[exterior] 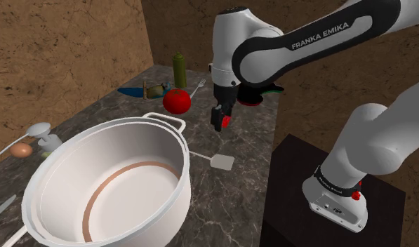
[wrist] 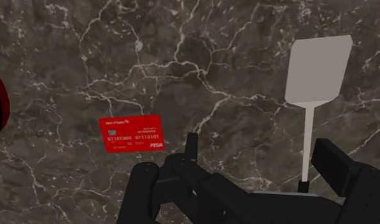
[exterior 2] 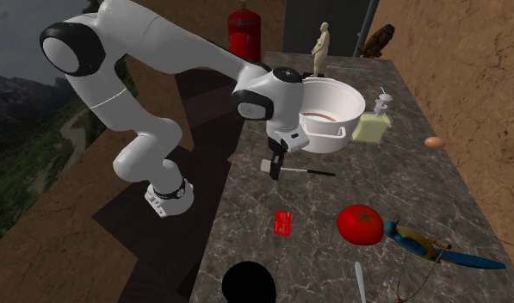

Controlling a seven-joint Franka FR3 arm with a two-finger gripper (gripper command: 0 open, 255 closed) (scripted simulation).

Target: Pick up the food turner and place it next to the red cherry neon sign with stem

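1. Dark veined marble makes up the counter [exterior: 250,140], with brown walls behind it. You are working toward its edge near the stand.
2. At the shoulder view's left stands a large white pot [exterior: 130,144]. It plays no part in the task, but it crowds the turner's handle side.
3. Further right and back sits the cherry sign [exterior: 177,101], a dark shape with red and green edges, which I take for the target. Nothing lies next to it yet.
4. Left of that, the gripper [exterior: 220,121] hangs above the counter and clear of it. In the wrist view its fingers [wrist: 338,167] stand apart with nothing between them in contact, so it is empty.
5. Below the gripper, the food turner [exterior: 222,162] lies flat on the marble, with its pale blade toward the stand and its thin handle toward the pot. In the wrist view the handle's end sits off-centre, close by one finger. A red card [wrist: 132,133] lies nearby on the counter.
6. Finding: no step is complete. The turner is ungrasped and well apart from the cherry sign. You have yet to centre over the handle, descend, close, lift, carry past the card and set it down beside the sign.
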